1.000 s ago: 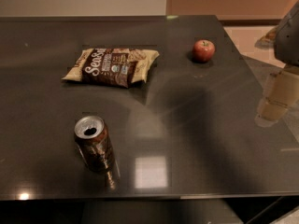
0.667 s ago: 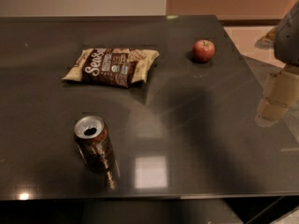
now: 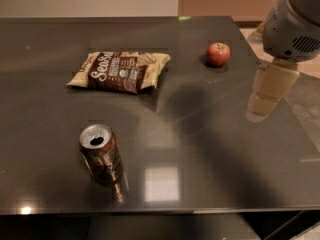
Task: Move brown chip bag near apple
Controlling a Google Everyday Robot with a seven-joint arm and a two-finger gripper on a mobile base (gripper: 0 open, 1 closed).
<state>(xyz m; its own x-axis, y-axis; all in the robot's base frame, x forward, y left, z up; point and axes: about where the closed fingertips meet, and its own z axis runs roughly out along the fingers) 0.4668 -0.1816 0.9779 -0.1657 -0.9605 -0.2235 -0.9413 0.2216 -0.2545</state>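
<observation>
The brown chip bag [image 3: 120, 71] lies flat on the dark table [image 3: 210, 149], at the back left of centre. The small red apple [image 3: 218, 54] sits at the back right, well apart from the bag. My gripper [image 3: 269, 91] hangs over the table's right side, below the grey arm housing [image 3: 292, 26]. It is in front of and to the right of the apple and far from the bag. It holds nothing that I can see.
An opened brown soda can [image 3: 101, 155] stands upright at the front left. The table's right edge [image 3: 300, 109] runs just beyond the gripper, and the front edge [image 3: 160, 211] is close to the can.
The gripper and arm have shifted a little to the left, further over the table. The bag, apple and can have not moved.
</observation>
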